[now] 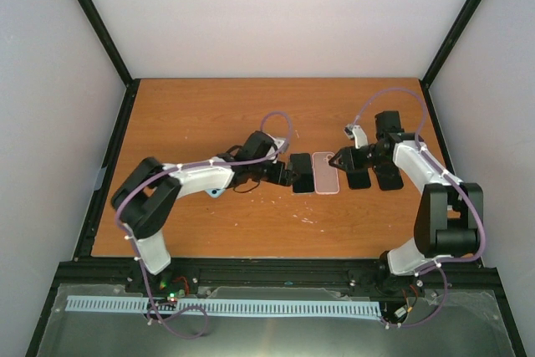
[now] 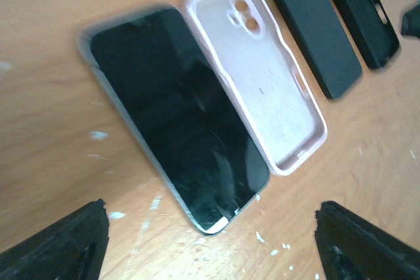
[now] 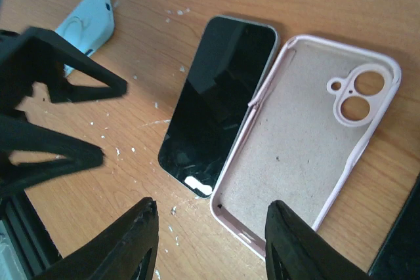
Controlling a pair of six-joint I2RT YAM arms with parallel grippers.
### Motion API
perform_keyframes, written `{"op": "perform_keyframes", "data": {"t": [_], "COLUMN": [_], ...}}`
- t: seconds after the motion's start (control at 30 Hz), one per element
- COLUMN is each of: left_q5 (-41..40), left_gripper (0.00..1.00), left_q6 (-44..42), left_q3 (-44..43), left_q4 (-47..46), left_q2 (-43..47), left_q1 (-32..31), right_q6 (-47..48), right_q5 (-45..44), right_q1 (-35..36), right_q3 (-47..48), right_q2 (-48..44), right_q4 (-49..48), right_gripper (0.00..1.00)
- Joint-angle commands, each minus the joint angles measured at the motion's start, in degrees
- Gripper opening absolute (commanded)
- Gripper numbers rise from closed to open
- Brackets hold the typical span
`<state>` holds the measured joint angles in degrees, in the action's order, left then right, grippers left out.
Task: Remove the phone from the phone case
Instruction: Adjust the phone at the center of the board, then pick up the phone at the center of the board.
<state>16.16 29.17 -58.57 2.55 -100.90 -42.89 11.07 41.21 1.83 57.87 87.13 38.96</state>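
Observation:
The phone (image 2: 174, 113), black screen up, lies bare on the wooden table. Right beside it lies the pink phone case (image 2: 259, 70), empty, with its inside facing up. In the top view the phone (image 1: 303, 173) and the case (image 1: 325, 172) sit side by side between the two arms. My left gripper (image 2: 211, 227) stands open just short of the phone's near end, with nothing between its fingers. Over the right edge of the case my right gripper (image 3: 211, 206) hangs partly open, holding nothing.
A second black phone (image 2: 314, 27) and a black case (image 2: 359, 11) lie to the right of the pink case. A light-blue object (image 3: 88, 21) rests under the left arm. White flecks dot the wooden table (image 1: 201, 114).

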Motion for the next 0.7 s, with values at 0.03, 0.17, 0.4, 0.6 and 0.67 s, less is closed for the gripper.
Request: {"op": "perform_keyframes", "data": {"t": [0.03,0.17,0.4,0.6,0.67], "left_q5": [-26.8,-30.3,-31.4,-25.8,-24.1], "left_gripper": [0.99,1.00,1.00,0.99,0.99], "left_q6": [-2.6,-3.1,-3.9,-9.2,-10.7], "left_q3": [-0.8,-0.3,-0.3,-1.4,-1.5], "left_q4": [16.8,22.0,26.4,29.9,31.0], "left_q2": [6.4,6.1,4.8,3.2,2.3], "left_q1": [2.1,6.8,11.1,15.8,17.8], "right_q6": [3.6,4.5,4.7,5.2,5.3], "right_q5": [2.6,4.3,6.3,7.4,7.9], "right_q1": [-1.0,-1.3,-2.1,-3.1,-3.3], "right_q3": [-2.3,-2.8,-3.2,-2.6,-2.6], "right_q2": [-8.7,-12.5,-12.9,-11.9,-12.0], "right_q4": [-4.7,-4.5,-4.0,-2.8,-2.6], "right_gripper": [0.52,0.53,0.56,0.56,0.56]}}
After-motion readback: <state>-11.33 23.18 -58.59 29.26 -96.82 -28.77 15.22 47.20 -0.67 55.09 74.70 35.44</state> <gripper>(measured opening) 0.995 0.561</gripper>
